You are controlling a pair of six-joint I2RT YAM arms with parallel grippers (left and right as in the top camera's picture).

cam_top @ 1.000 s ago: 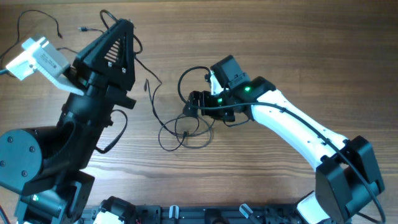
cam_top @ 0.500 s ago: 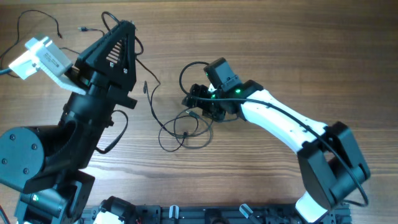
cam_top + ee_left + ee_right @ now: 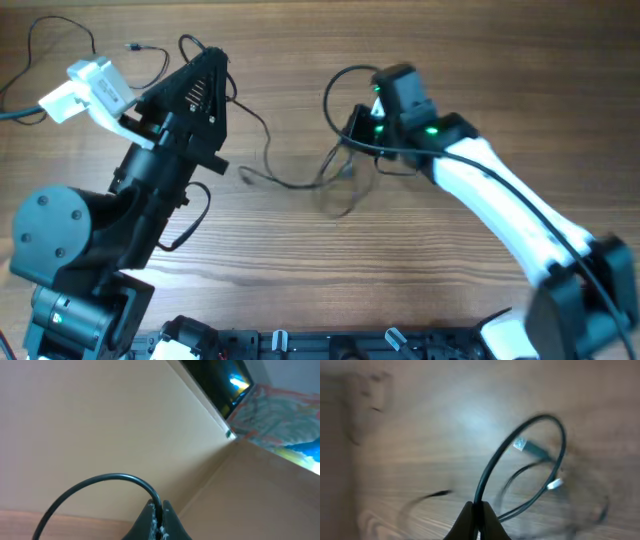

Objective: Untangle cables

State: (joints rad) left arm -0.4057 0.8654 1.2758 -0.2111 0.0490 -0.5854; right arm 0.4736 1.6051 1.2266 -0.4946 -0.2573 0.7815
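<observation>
From above, the cables (image 3: 290,183) stretch over the wooden surface (image 3: 330,290) between the left end effector (image 3: 205,55) and the right end effector (image 3: 352,135). Pulled further apart, I reckon the tangle could cinch tight instead of opening. On the left wrist, closed fingers pinch one black strand (image 3: 110,476), which might slip. On the right wrist, closed fingers grip a loop (image 3: 485,477) whose plug ends (image 3: 520,444) may snag.
</observation>
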